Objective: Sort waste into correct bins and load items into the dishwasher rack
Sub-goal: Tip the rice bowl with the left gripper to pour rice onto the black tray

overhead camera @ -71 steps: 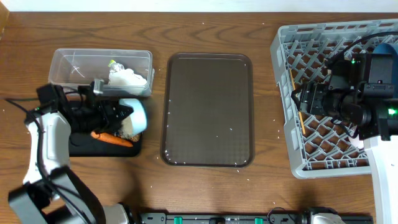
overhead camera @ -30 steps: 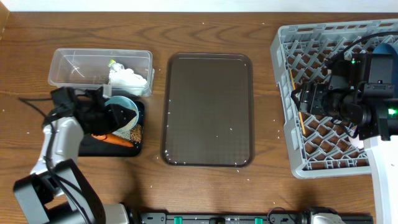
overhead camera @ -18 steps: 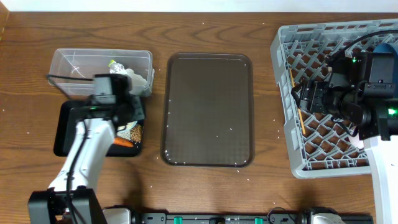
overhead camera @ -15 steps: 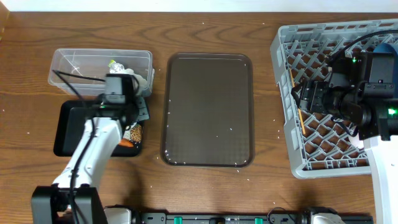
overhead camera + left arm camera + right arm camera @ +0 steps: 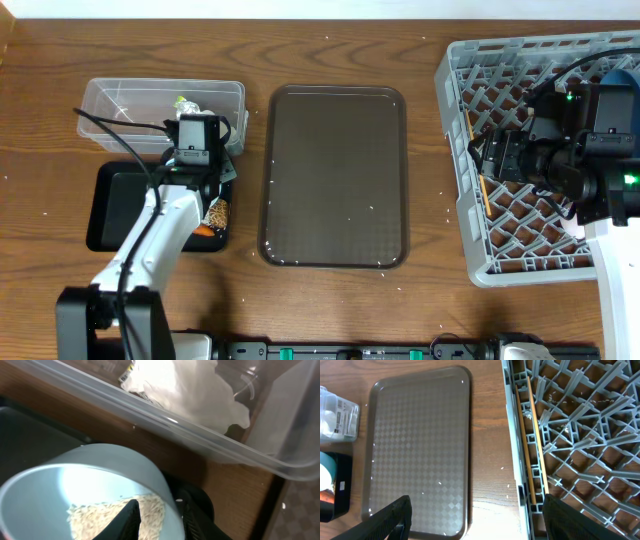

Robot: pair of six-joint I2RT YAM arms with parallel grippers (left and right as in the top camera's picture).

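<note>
Light-blue plastic fills our left wrist view: the light-blue cup [image 5: 100,475] is not yet clamped in the left tool [image 5: 162,515], one finger inside the rim and one outside. In the last couple of seconds the arm has turned near the 3 o'clock edge of the black tray [image 5: 125,200]. White rice grains [image 5: 115,512] remain in the cup (so emptying looks unfinished to us). The clear tub [image 5: 210,450] lies just beside the cup, at its 12 o'clock. The right tool [image 5: 485,517] hangs spread and empty at the 9 o'clock edge of the dishwasher rack [image 5: 580,435].
</note>
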